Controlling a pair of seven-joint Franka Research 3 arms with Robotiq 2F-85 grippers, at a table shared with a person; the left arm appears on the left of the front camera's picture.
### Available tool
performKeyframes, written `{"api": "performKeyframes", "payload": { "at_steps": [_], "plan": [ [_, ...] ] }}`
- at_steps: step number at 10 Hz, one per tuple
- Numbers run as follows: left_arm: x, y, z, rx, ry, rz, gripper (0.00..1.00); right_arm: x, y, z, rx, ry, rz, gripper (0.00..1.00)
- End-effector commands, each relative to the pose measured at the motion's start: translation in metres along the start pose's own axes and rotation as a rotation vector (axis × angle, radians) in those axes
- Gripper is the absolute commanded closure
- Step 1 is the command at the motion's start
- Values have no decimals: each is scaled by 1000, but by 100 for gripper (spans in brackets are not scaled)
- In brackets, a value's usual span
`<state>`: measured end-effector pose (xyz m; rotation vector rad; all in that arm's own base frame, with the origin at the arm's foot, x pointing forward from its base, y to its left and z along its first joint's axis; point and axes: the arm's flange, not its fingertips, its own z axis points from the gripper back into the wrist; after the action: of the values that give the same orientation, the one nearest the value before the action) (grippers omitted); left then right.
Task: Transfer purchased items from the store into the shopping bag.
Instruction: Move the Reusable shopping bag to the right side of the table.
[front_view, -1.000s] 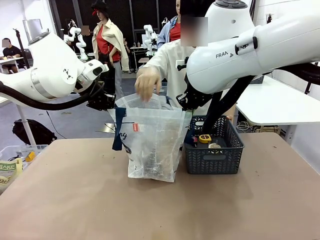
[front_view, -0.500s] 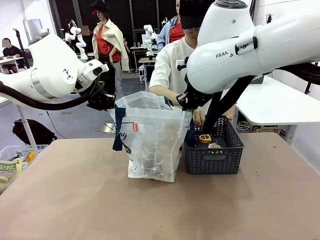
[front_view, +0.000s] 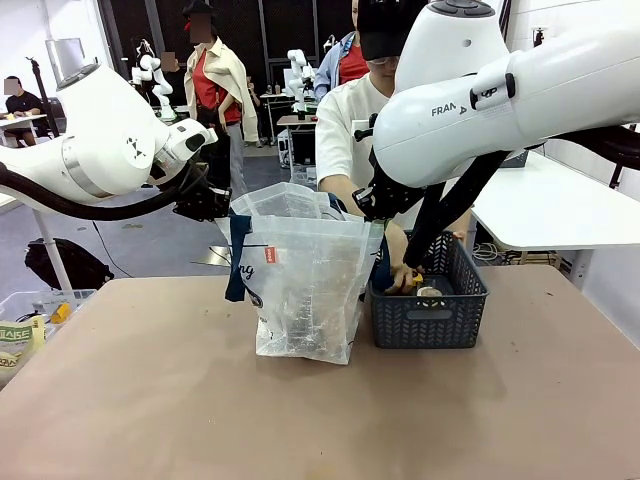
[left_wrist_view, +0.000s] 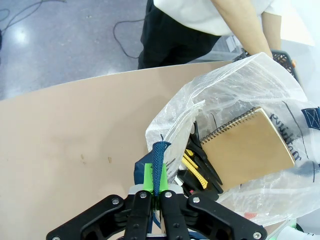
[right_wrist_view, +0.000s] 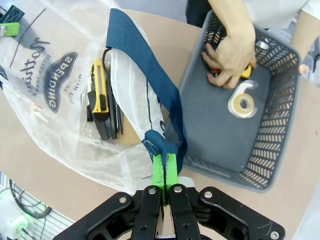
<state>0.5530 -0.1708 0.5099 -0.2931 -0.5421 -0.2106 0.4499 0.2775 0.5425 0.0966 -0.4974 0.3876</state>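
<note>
The shopping bag (front_view: 305, 290) is thin, crinkled, see-through plastic film with a glossy sheen. Its navy handles (right_wrist_view: 145, 85) are coarse woven cloth webbing. Inside, a notebook (left_wrist_view: 247, 150) has a matt brown card cover and a wire spiral binding. The basket (front_view: 430, 325) is matt dark grey plastic lattice. The desk (front_view: 300, 420) is smooth, matt tan.

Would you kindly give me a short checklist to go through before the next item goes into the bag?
1. The left gripper shut on a navy strap: ok.
2. The right gripper shut on the other strap: ok.
3. The shopping bag upright, mouth open: ok.
4. The person's hand clear of the bag, in the basket: ok.
5. Basket emptied: not ok, a tape roll lies there.
6. Room beside the notebook: cannot tell.
</note>
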Motion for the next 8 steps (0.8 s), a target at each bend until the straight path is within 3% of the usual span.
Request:
{"api": "performKeyframes", "payload": {
  "at_steps": [1,8],
  "plan": [
    [4,3,2,8,-8,-7,100,-3,-3,-1,-1,-9,-7,100],
    [4,3,2,8,-8,-7,100,-3,-3,-1,-1,-9,-7,100]
  ]
}}
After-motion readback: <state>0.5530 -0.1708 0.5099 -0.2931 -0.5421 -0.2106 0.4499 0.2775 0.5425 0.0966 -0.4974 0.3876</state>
